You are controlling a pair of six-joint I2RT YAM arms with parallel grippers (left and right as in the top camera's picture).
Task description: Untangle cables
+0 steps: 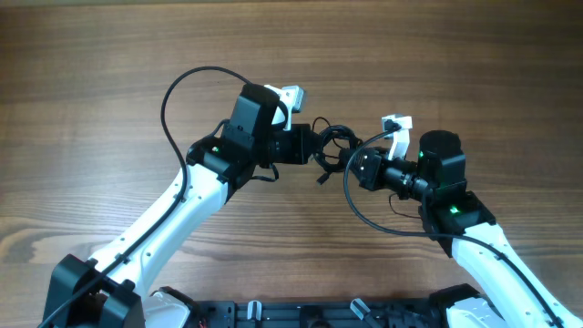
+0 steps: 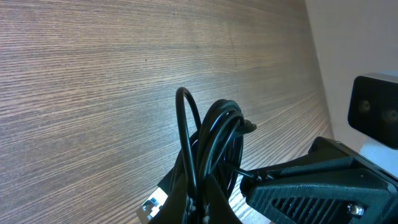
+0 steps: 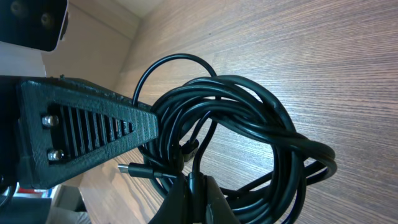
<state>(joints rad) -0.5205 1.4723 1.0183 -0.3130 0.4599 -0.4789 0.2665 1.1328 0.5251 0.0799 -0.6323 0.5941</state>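
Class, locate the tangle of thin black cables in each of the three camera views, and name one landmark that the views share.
Overhead: the tangle of thin black cables is just above the picture's centre.
Left wrist: the cables are at lower centre, with the loops standing up.
Right wrist: the cables fill the centre and right.
Shared landmark: the brown wood-grain table.

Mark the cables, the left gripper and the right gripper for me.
cables (image 3: 245,86), right wrist view, top of the coil.
left gripper (image 1: 318,146), overhead view, between its fingertips.
right gripper (image 1: 352,165), overhead view, between its fingertips.
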